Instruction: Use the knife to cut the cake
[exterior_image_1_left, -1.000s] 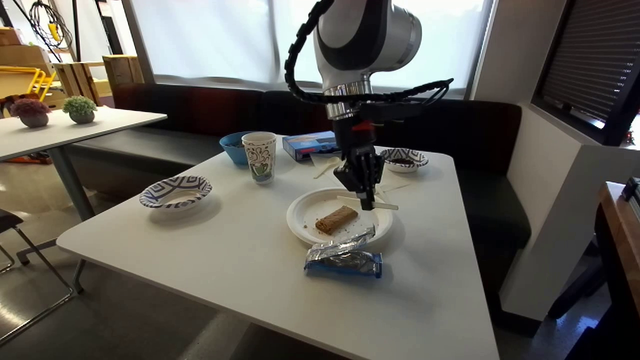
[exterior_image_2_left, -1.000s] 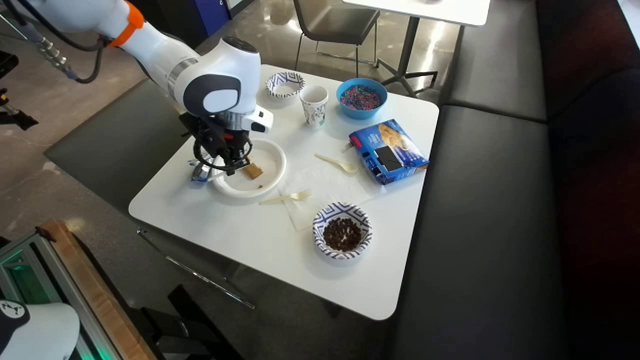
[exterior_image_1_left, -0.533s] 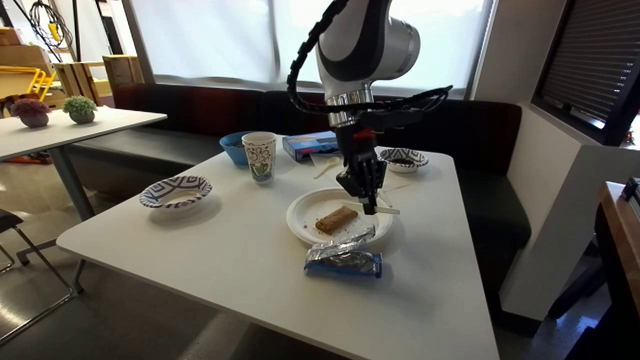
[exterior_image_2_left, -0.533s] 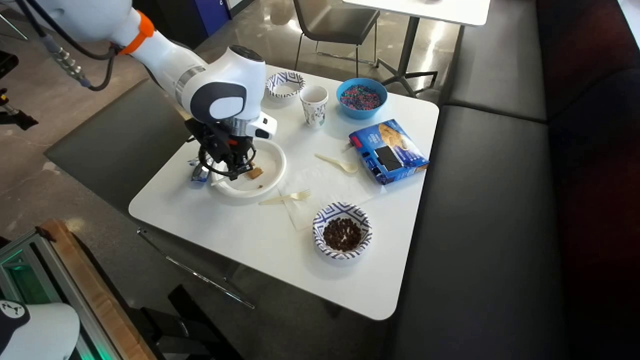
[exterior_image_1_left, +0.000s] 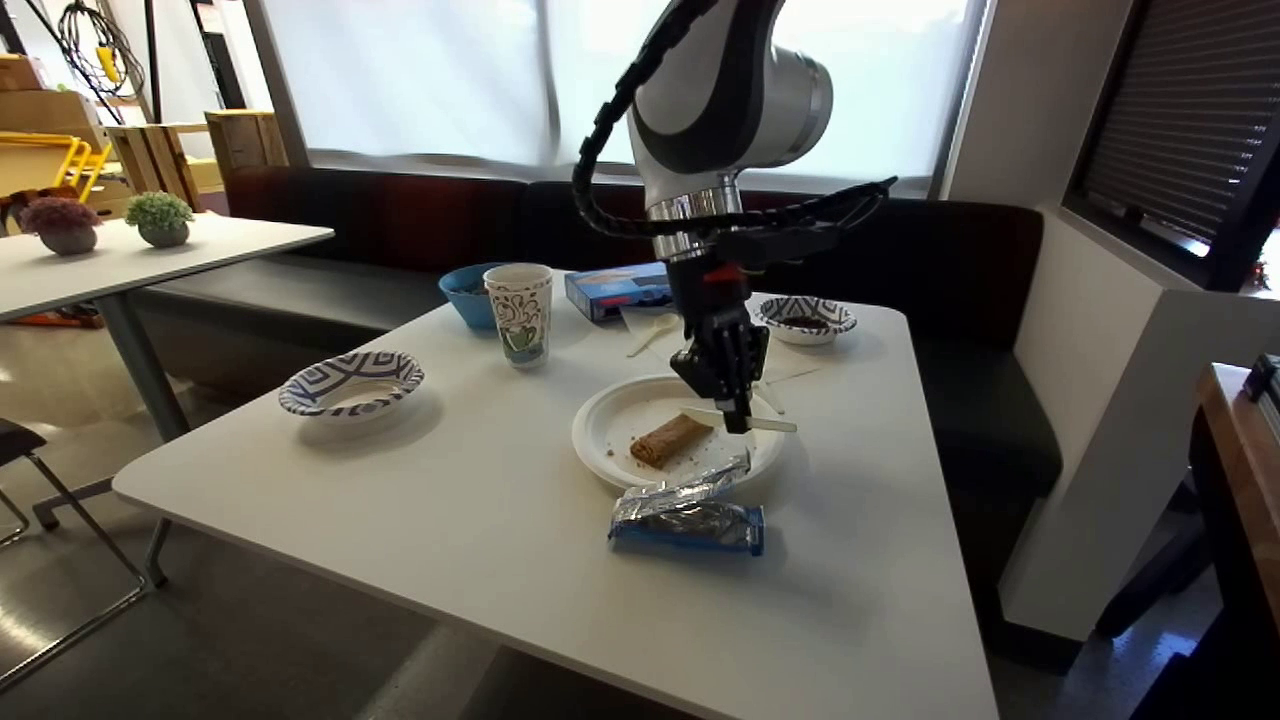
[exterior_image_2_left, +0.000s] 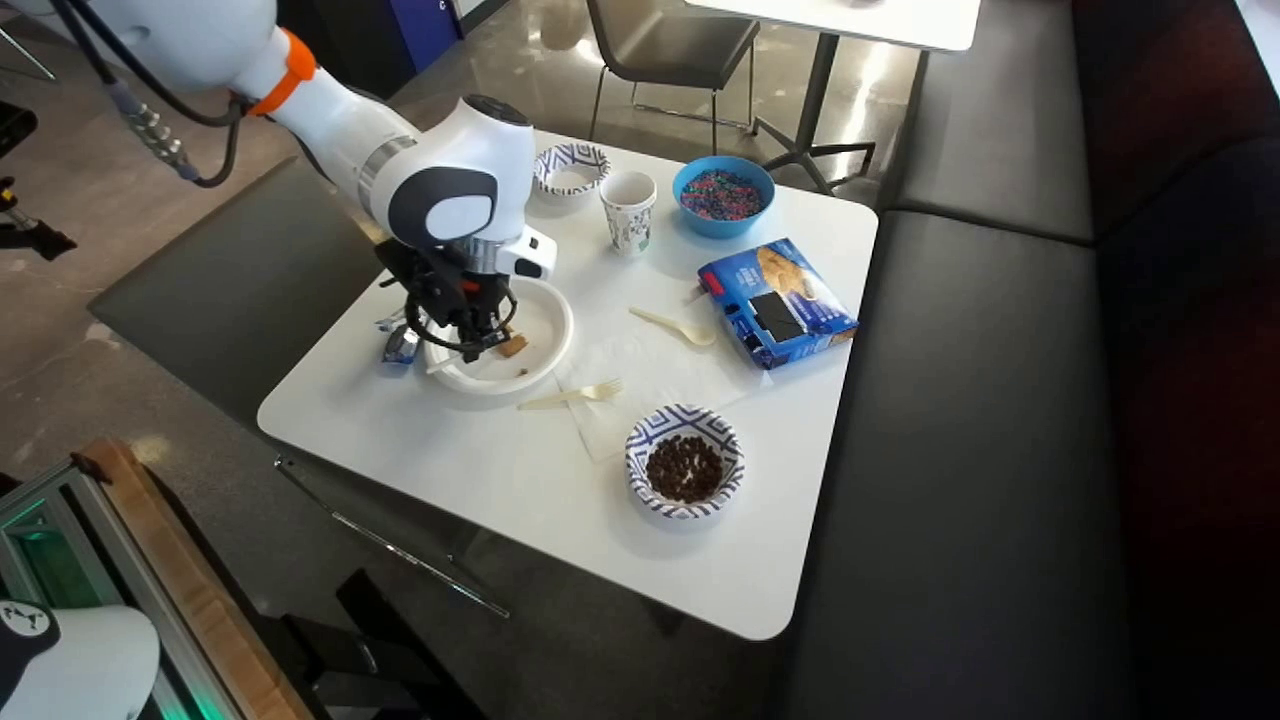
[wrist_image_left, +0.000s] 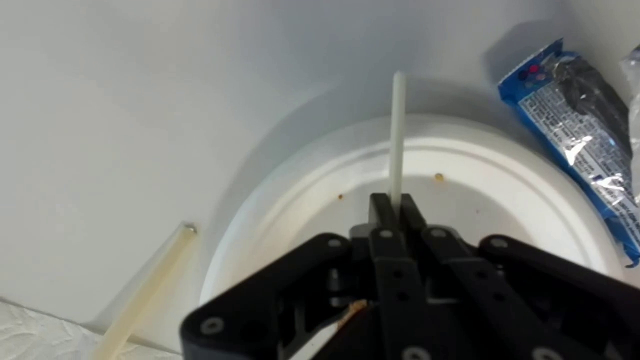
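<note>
knife (exterior_image_1_left: 773, 425) lowered to far end of cake (exterior_image_1_left: 670, 443)

the cake lies on the plate (exterior_image_1_left: 585, 432), seemingly uncut. in an exterior view the knife, a little higher a second ago, now overlaps its far end; contact cannot be told. a cut looks about to start. right of the cake, the tool (wrist_image_left: 394, 200) pinches the knife narrowly, pointing down, the arm (exterior_image_1_left: 690, 100) bent above.

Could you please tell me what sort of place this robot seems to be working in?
Probably a break room or café-style seating area: a long dark bench runs alongside the white table, a patterned cup stands on that table, and another table bears a green potted plant.
</note>
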